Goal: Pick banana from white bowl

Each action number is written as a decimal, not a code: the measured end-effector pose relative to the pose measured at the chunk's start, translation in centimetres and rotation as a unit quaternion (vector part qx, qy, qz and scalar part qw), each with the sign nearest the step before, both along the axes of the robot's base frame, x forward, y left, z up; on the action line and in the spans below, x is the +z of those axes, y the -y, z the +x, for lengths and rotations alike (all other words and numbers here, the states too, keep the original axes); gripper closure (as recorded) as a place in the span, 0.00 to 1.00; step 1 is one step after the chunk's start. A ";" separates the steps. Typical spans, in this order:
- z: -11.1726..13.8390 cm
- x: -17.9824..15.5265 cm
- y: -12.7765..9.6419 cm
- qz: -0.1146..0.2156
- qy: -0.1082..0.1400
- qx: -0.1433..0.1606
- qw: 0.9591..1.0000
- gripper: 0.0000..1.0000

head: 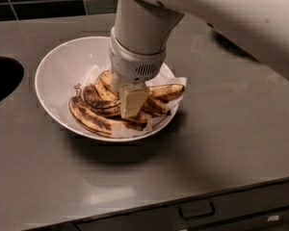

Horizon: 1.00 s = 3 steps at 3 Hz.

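The wide white bowl (pixel 58 73) sits on the grey counter, lined with white paper and holding several overripe bananas. The most curved, heavily blotched banana (pixel 94 120) lies along the bowl's front left. Straighter bananas (pixel 166 91) lie behind it and to the right. My gripper (pixel 131 110) points straight down into the middle of the pile, its tip among the bananas and just right of the curved one. The wrist hides the bananas beneath it.
A dark sink opening (pixel 2 78) is cut into the counter at the left. A dark tiled wall (pixel 48 1) runs along the back. The counter's front edge has a drawer handle (pixel 196 210) below it. My arm (pixel 241 18) crosses the upper right.
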State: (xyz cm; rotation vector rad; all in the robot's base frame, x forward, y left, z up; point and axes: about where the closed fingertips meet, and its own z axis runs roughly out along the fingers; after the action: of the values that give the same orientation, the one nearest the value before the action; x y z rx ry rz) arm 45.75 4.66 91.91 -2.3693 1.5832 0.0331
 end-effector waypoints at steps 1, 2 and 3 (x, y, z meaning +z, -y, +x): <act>0.0 -0.1 -0.1 0.000 0.000 0.002 1.000 0.50; -0.2 -0.1 -0.2 0.003 0.003 0.006 1.000 0.68; -0.2 -0.1 -0.2 0.004 0.004 0.006 1.000 0.92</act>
State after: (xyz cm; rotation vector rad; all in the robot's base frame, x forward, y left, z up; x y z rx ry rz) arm 45.54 4.87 91.80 -2.3711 1.5629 0.0327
